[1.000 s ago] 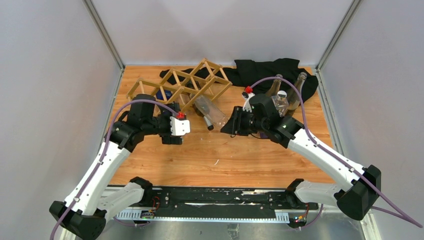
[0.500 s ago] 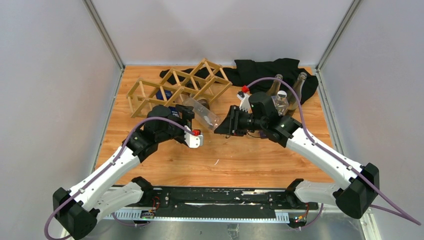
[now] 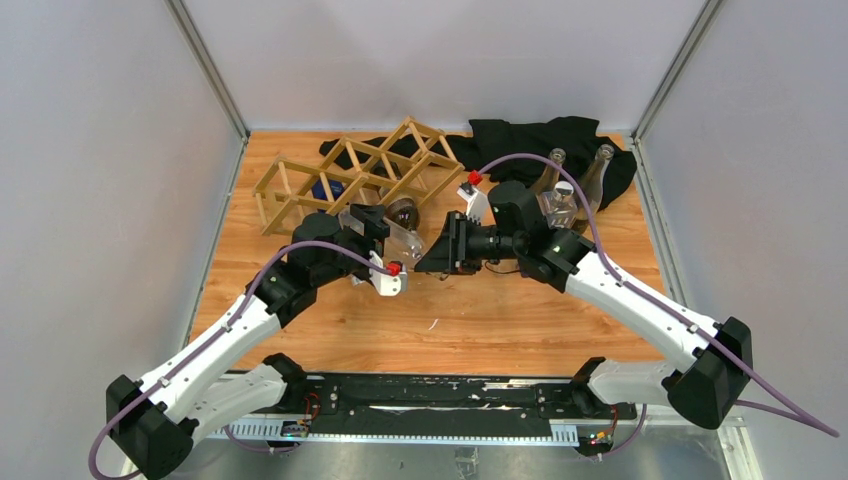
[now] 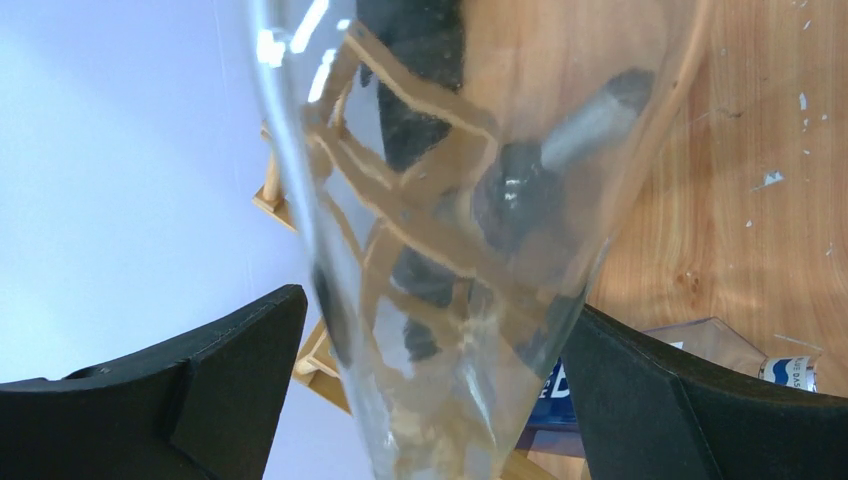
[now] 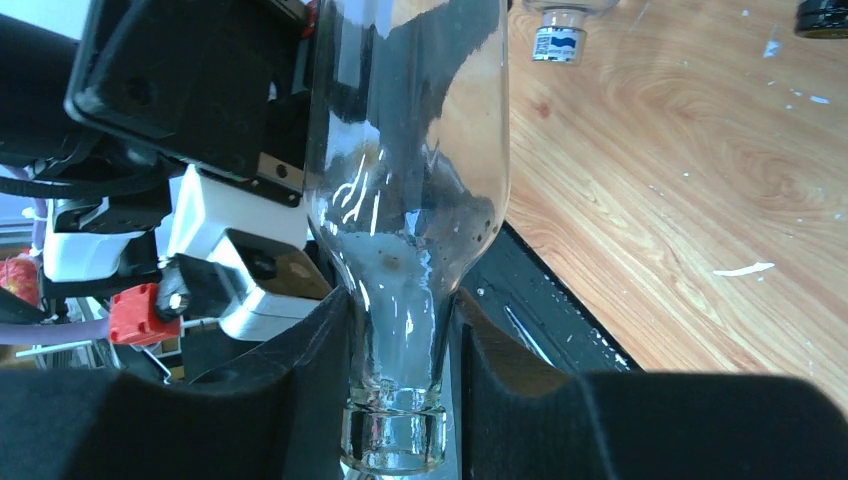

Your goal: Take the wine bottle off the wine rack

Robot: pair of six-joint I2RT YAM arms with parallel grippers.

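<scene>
The wine bottle (image 3: 409, 232), clear glass, is held between the two arms in front of the right part of the wine rack (image 3: 352, 170), its base toward the rack and its neck pointing toward the near edge of the desk (image 3: 500, 320). From above I cannot tell whether the base still touches the wooden sticks. The right gripper (image 5: 400, 335) is clamped on the bottle's neck: in the right wrist view both black fingers (image 5: 300, 390) press against the glass just above the lip. The left gripper (image 4: 440, 300) straddles the wider body of the bottle, with one finger on either side and both right up against the glass. The pictures do not show whether they are squeezing or only flanking it. Through the glass in the left wrist view the lattice of the rack shows, bent out of shape. The rack lies tilted on the far left part of the desk, with a blue-labelled bottle (image 3: 325, 188) in one of its cells. A black cloth (image 3: 540, 138) lies at the far edge behind it, and three more bottles (image 3: 563, 200) stand near the cloth, beside the right arm.
</scene>
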